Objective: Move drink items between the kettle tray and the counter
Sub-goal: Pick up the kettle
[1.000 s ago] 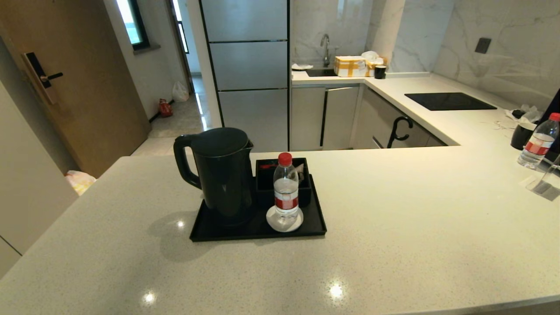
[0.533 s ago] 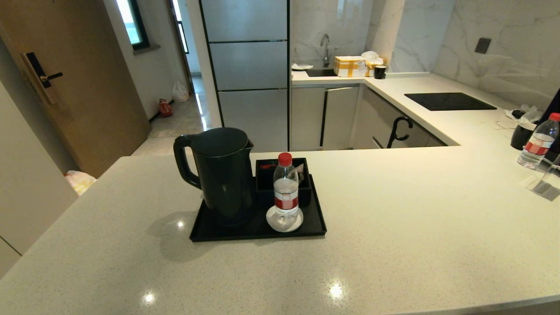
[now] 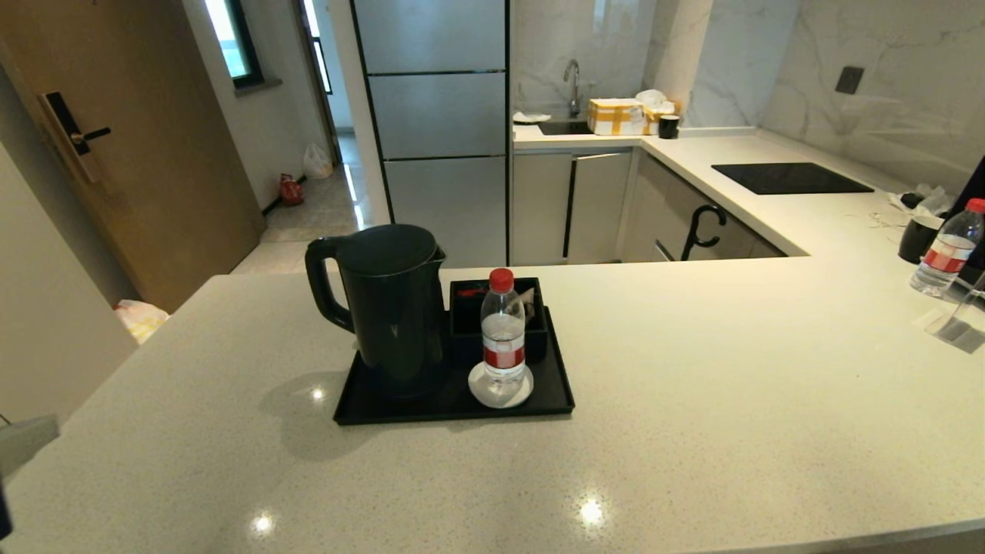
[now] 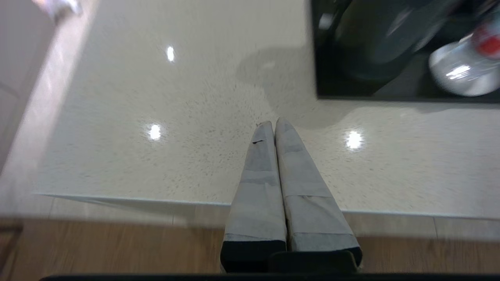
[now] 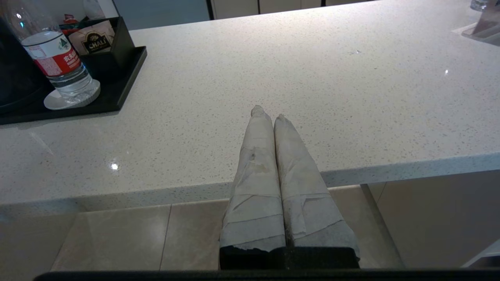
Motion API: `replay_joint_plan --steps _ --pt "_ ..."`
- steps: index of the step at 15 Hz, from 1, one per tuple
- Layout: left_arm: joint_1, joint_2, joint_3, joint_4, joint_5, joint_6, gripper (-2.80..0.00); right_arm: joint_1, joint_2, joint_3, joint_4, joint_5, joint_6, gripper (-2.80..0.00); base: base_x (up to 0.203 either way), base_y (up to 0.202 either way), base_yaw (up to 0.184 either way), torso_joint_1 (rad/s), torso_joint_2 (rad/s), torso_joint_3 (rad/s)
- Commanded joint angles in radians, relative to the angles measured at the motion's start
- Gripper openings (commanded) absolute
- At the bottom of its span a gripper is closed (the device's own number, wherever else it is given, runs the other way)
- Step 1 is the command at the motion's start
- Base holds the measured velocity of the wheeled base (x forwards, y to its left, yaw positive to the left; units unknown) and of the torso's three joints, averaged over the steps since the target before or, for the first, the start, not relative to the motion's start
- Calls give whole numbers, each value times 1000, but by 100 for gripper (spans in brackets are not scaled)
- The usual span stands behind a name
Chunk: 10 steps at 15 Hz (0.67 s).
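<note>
Entering at the lower left edge of the head view, a grey tip of the left gripper (image 3: 27,442) is now seen where only bare worktop showed half a second ago; nothing else has shifted. The tall matte black electric kettle (image 3: 388,304) is seated on the flat rectangular black tray (image 3: 454,404), and the small clear plastic water bottle with red cap (image 3: 502,335) stands upright on the round white coaster (image 3: 500,387), in front of the black compartment box (image 3: 496,308). The pale beige speckled stone counter (image 3: 731,385) carries the tray, and a second bottle (image 3: 945,250) and a black mug (image 3: 919,237) are set far off at the right. The right gripper is not seen in this view.

From the left wrist view, the left gripper (image 4: 274,125) is shown with its two padded fingers pressed together and nothing between them, held above the counter's near edge, with the tray corner (image 4: 324,91) near and ahead.

From the right wrist view, the right gripper (image 5: 268,113) is likewise closed and empty, held low near the counter's edge, well apart from the bottle (image 5: 54,66) on its coaster.

It is judged that an approach by the left arm has just begun, probably toward the kettle; neither item has yet been grasped.
</note>
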<state>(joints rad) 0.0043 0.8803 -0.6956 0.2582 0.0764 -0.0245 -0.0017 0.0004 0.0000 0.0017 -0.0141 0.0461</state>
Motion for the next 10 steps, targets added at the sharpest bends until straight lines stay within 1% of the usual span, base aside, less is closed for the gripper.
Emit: replay_joint_plan --steps 1,3,4,5,6,8,10 --pt "4 328 -11 -69 2 -1 -280 0 1 0 0 0 0 -280 0 0 0 0 0 0" --pt "17 535 -40 -192 -9 15 -280 0 1 0 0 0 0 -280 0 0 0 0 0 0" --pt "33 618 -74 -243 -27 43 -280 1 1 0 0 0 0 -280 0 0 0 0 0 0" --pt "54 688 -134 -282 -51 81 -280 0 1 0 0 0 0 -280 0 0 0 0 0 0" --pt "73 739 -211 -307 -72 110 -280 0 1 0 0 0 0 -280 0 0 0 0 0 0" --pt "92 828 -333 -330 -94 138 -280 0 1 0 0 0 0 -280 0 0 0 0 0 0" --pt "96 871 -397 -331 -105 147 -280 0 1 0 0 0 0 -280 0 0 0 0 0 0"
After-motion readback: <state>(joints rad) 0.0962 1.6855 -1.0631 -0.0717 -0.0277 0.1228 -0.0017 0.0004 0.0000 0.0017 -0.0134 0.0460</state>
